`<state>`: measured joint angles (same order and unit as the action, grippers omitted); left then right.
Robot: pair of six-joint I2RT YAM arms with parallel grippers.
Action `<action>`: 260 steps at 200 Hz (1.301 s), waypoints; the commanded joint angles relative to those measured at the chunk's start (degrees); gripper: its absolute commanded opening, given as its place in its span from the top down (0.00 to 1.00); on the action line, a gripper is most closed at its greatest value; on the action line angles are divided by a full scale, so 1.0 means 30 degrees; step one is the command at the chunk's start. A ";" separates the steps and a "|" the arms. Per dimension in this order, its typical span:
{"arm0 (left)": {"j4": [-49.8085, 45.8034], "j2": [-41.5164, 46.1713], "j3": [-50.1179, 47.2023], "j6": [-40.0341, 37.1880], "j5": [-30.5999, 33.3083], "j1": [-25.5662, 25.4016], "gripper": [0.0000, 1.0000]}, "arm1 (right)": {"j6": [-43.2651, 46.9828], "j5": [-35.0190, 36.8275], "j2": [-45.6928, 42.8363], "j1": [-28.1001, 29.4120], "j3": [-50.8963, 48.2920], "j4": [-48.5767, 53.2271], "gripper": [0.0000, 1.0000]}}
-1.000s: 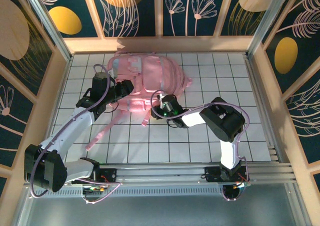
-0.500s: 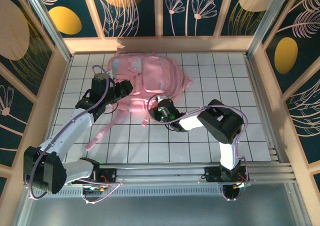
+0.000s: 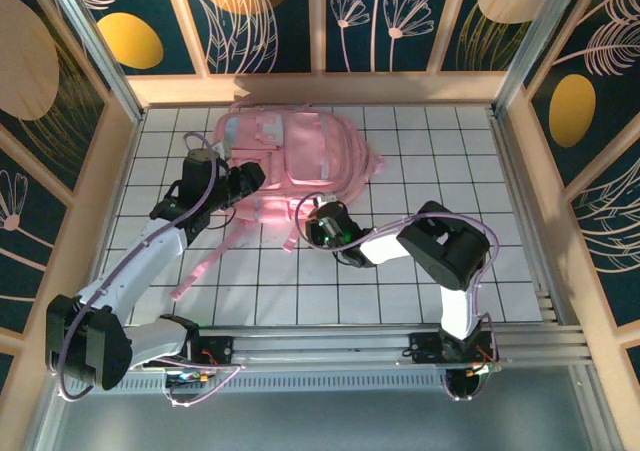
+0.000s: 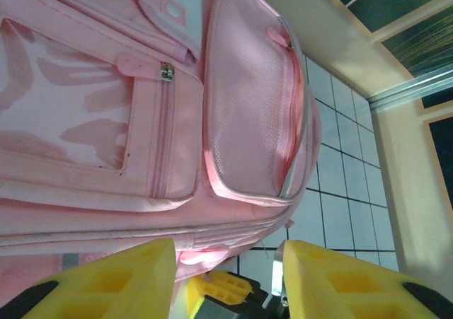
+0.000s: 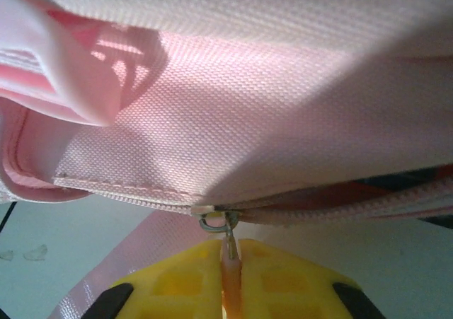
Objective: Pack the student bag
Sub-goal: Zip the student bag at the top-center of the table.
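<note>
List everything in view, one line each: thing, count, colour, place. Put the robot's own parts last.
student bag: one, pink with lighter front pockets, lying at the far middle of the table
loose strap: one, pink, trailing from the bag toward the near left
zipper pull: one, pinkish tab on a metal ring, at the bag's near edge
table: one, white with a dark grid, under everything
wall panels: several, dark blue with pale flowers and yellow ovals, around the table
left gripper: one, yellow fingers standing apart, at the bag's left side
right gripper: one, yellow fingers, shut on the zipper pull
</note>
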<state>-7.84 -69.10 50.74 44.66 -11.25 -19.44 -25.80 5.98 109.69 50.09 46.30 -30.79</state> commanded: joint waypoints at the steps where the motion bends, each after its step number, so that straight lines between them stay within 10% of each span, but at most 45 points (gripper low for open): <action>1: -0.0121 0.0080 -0.0106 0.0390 0.0532 -0.0061 0.55 | -0.0013 -0.0253 0.0922 0.0153 -0.0079 0.3023 0.94; 68: -0.2887 -0.0551 -0.0548 0.5845 0.0242 -0.0036 0.14 | 0.0299 -0.1480 -0.1564 -0.0060 -0.0962 0.3088 1.00; 216: -0.0375 -0.3683 -0.1188 1.0285 0.1494 -0.0048 0.51 | -0.0105 -0.1591 -0.2431 0.0853 -0.0677 0.2962 1.00; 260: 0.0140 -0.4534 -0.0144 0.9381 0.2562 0.0308 0.44 | -0.0040 -0.1607 -0.2572 0.0971 -0.0901 0.2953 1.00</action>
<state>-11.64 -81.54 47.35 74.61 -7.03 -19.44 -26.00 3.01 104.27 51.48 44.29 -24.08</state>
